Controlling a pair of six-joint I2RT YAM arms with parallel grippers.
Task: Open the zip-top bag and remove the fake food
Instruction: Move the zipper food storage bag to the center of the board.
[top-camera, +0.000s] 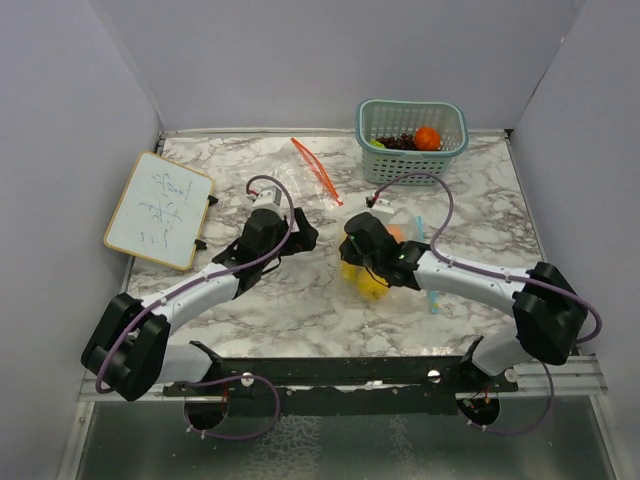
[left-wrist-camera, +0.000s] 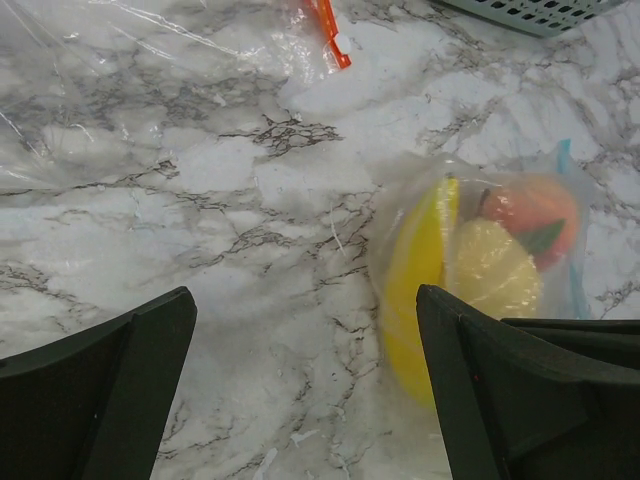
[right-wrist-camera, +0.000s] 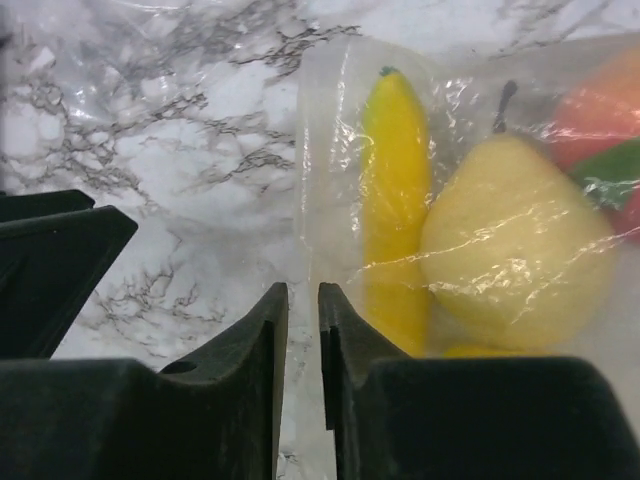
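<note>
"Bag first: where is it?"
"The zip-top bag (right-wrist-camera: 330, 120) lies flat on the counter (right-wrist-camera: 150, 130) with the fake food (right-wrist-camera: 510, 240) inside, right at the right pincer (right-wrist-camera: 302, 300). That pincer is slightly open over the bag's edge, I think."
"Which way does the banana (right-wrist-camera: 395, 200) point?"
"From 12 to 6 in the right wrist view."
"And the left pincer (left-wrist-camera: 305, 300)?"
"Spread wide, holding nothing. The bag sits near, at its 3 o'clock."

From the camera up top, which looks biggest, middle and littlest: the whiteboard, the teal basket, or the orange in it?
1. Whiteboard and teal basket: they look about the same size here, so I won't rank one over the other.
2. Orange: clearly the smallest, sitting inside the basket.
</note>
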